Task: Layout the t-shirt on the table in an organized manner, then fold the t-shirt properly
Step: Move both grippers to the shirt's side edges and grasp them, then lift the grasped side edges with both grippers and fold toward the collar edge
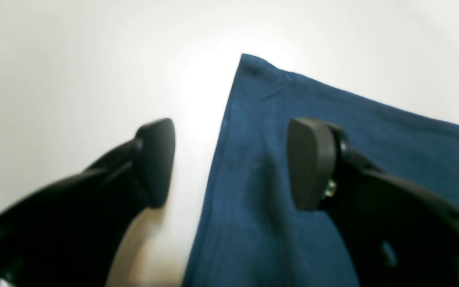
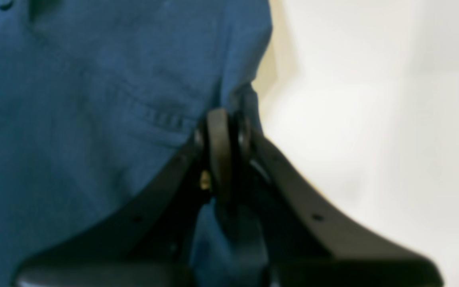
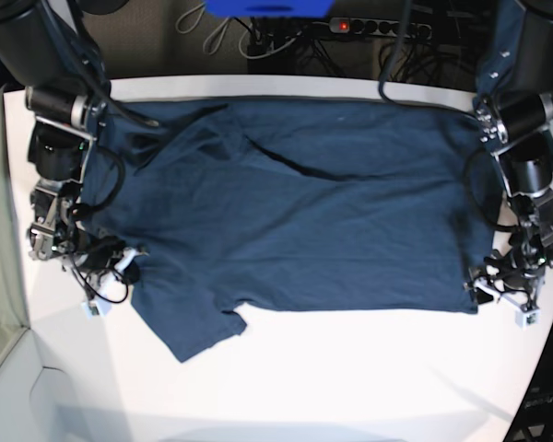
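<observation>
T-shirt [image 3: 304,212] spread flat on table [image 3: 350,378]. Right gripper [image 2: 223,131] pinched tight on shirt edge. Left gripper [image 1: 231,163] wide open over shirt corner, holding nothing.

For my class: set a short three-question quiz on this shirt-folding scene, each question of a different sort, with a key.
1. True or false: the right gripper has its jaws shut on the t-shirt.
2. The left gripper has its jaws: A) shut on cloth, B) open astride the shirt's edge, C) out of sight.
3. Fill in: in the base view the shirt lies spread on the white ____.

Key: 1 true; 2 B, one jaw over the shirt and one over bare tabletop; 3 table.
</observation>
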Tool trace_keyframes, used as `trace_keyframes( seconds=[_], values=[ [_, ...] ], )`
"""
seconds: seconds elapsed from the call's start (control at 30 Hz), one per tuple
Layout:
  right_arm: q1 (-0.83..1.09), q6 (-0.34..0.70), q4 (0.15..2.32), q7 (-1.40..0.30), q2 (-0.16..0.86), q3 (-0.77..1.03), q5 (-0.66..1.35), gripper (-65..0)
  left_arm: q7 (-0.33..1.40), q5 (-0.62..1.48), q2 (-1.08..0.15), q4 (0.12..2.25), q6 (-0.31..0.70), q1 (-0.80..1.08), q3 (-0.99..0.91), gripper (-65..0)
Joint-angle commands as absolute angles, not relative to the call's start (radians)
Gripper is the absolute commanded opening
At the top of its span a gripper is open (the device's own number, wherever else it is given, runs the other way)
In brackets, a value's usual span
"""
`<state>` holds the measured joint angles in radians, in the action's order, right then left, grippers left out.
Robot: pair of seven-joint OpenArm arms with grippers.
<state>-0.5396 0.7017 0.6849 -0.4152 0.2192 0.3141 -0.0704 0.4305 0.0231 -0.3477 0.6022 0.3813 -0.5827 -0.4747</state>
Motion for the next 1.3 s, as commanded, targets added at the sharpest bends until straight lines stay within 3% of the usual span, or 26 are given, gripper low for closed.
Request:
trace_keyframes(
  seconds=[0.0, 0.17, 0.47, 0.67, 0.83, 1.07, 1.27],
  values=[
    [-0.564, 0.698, 0.700, -0.409, 0.231, 0.315, -0.065, -65.0, 0.409, 0.028, -0.361, 0.585, 0.378, -0.611, -0.473, -22.1],
    [-0.562, 0.698, 0.700, -0.409, 0.231, 0.315, -0.064, -65.0, 0.335, 0.028, -0.364, 0.426, 0.378, -0.605, -0.473, -22.1],
    [-0.552, 0.698, 0.700, -0.409, 0.228, 0.315, -0.064, -65.0, 0.289, 0.027, -0.351, 0.403, 0.386, -0.582, -0.473, -24.0],
    [-0.552, 0.698, 0.700, -0.409, 0.228, 0.315, -0.064, -65.0, 0.289, 0.027, -0.348, 0.398, 0.381, -0.570, -0.473, -44.2],
    [-0.552, 0.698, 0.700, -0.409, 0.232, 0.315, -0.064, -65.0, 0.289, 0.027, -0.332, 0.397, 0.380, -0.568, -0.473, -65.0],
    [-0.558, 0.698, 0.713, -0.414, 0.232, 0.321, -0.062, -65.0, 0.381, 0.036, -0.328, 0.487, 0.389, -0.568, -0.478, -64.8],
    [-0.516, 0.698, 0.888, -0.513, 0.226, 0.323, -0.062, -65.0, 0.489, 0.036, -0.295, 0.708, 0.390, -0.504, -0.481, -64.8]
  ],
)
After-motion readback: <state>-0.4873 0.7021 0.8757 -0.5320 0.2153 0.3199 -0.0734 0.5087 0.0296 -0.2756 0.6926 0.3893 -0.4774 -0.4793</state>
